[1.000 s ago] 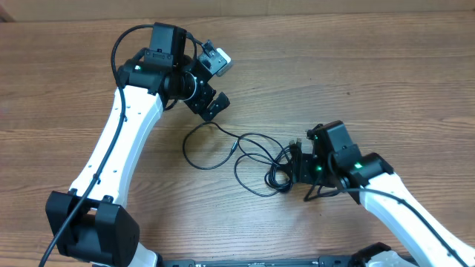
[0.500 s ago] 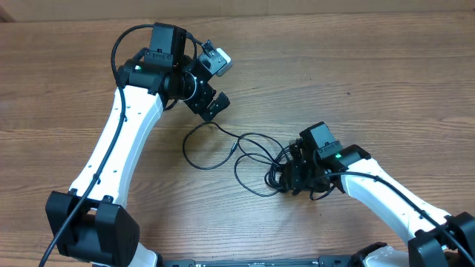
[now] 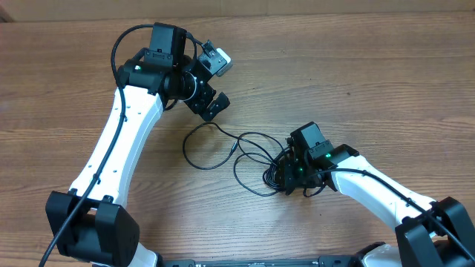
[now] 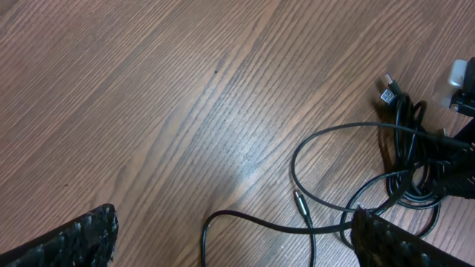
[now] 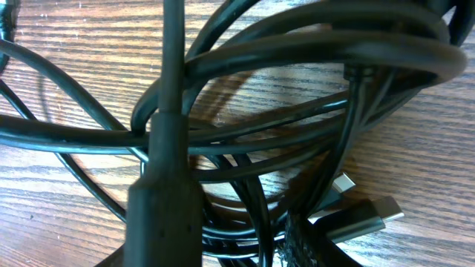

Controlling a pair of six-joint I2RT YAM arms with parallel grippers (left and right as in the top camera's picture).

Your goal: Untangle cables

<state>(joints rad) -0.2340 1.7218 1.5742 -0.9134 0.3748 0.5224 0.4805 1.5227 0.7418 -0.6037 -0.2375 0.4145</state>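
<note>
- Table (image 3: 356, 67): light brown wood-grain top.
- Cables (image 3: 276, 178): thin black cords lying on the wood, open loops towards the left and a dense tangled bundle on the right.
- Plug ends (image 4: 387, 96): small, resting beside the bundle.

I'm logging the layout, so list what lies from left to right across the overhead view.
Left arm's white link → left pincer, open → knotted clump of the cables → right arm's white link. The right pincer sits over the clump, so I leave it out.
</note>
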